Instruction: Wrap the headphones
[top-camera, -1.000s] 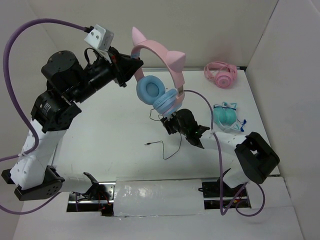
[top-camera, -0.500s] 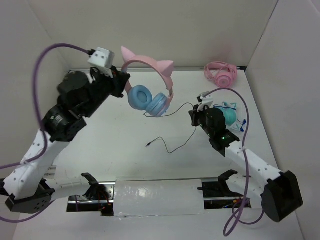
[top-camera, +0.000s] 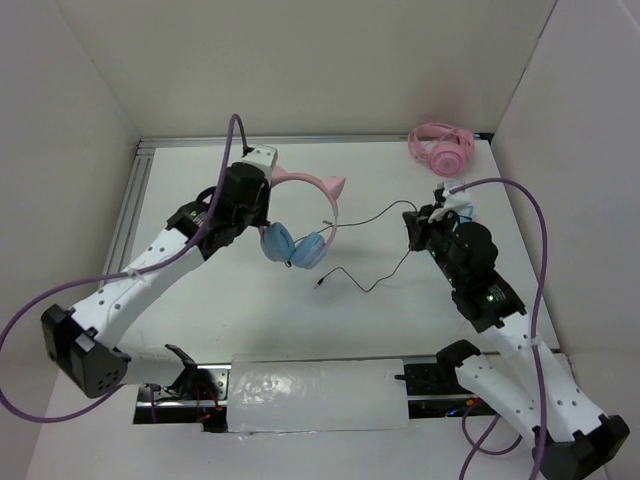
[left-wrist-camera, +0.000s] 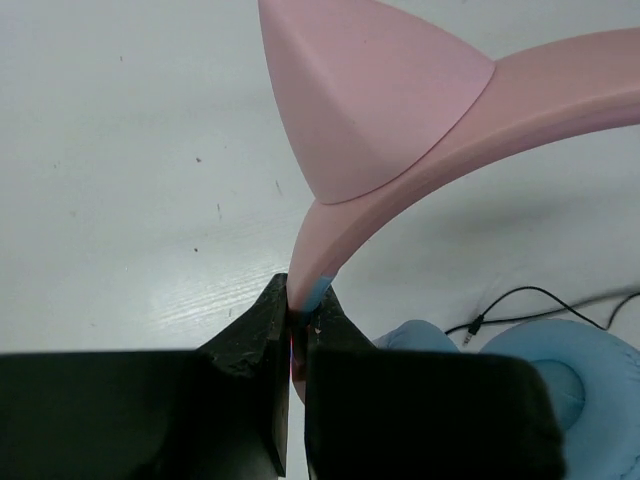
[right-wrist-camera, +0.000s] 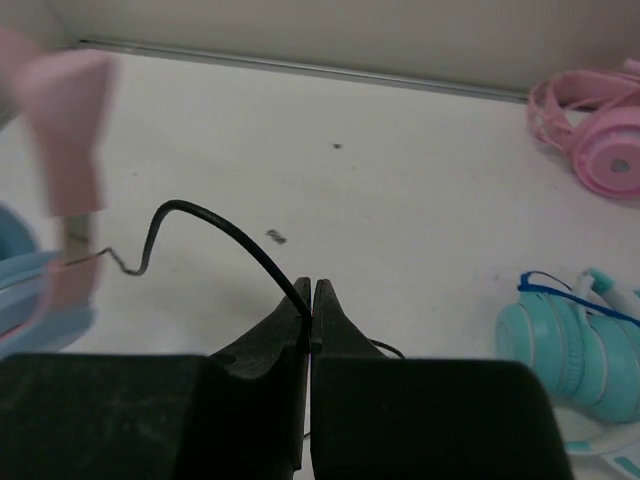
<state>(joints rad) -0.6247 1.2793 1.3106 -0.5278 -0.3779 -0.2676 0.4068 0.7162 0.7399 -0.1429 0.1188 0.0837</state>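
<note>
Zero turns wound, it seems | left claw (left-wrist-camera: 297, 312) pinches headphones (top-camera: 305, 248) by band — right claw (right-wrist-camera: 311, 298) pinches cable (right-wrist-camera: 185, 206), slack above counter (top-camera: 240, 305) | winding likely all ahead

Three pairs of headphones are in view. One cat-ear pair (top-camera: 279, 241), with one pink band, two ears and two blue cups, sits between the left jaws. One all-pink pair (top-camera: 441, 147) lies far beyond the right jaws, and one teal pair (right-wrist-camera: 570, 350) lies just to their right. One thin black cable (right-wrist-camera: 212, 214) passes between the right jaws. Two arms: one left arm (top-camera: 150, 280), one right arm (top-camera: 500, 310).
</note>
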